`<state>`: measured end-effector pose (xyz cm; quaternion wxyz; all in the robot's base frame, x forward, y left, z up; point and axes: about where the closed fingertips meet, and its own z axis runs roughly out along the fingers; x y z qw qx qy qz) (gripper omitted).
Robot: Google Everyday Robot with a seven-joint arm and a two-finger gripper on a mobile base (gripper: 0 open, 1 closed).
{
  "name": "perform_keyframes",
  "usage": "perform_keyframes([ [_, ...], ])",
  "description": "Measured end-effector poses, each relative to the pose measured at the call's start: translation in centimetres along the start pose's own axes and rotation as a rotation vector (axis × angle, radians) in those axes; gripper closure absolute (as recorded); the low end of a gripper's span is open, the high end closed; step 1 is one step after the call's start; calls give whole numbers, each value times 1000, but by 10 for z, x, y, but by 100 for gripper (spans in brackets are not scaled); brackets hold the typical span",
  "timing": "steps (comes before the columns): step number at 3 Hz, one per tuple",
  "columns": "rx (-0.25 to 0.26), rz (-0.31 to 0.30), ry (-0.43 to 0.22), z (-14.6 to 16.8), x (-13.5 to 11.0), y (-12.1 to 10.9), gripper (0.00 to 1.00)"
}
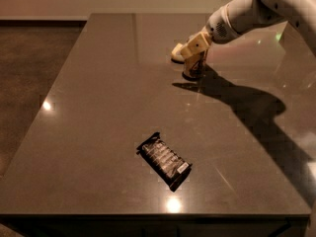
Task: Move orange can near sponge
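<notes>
Orange can point(194, 68) partly behind end effector point(196, 47), sponge point(176, 52) just beyond.

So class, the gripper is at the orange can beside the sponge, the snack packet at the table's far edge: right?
No: the camera view shows the snack packet near the front edge of the table. The gripper is at the orange can beside the sponge.

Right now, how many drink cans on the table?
1: the orange can, upright at the far right of the table, beside the sponge, with the gripper directly over it. No others visible.
</notes>
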<state>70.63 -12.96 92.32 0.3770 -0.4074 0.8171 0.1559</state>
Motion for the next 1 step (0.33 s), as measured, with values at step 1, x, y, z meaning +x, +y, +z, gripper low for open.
perform_keyframes([
  [1, 0, 0, 0, 0, 0, 0, 0],
])
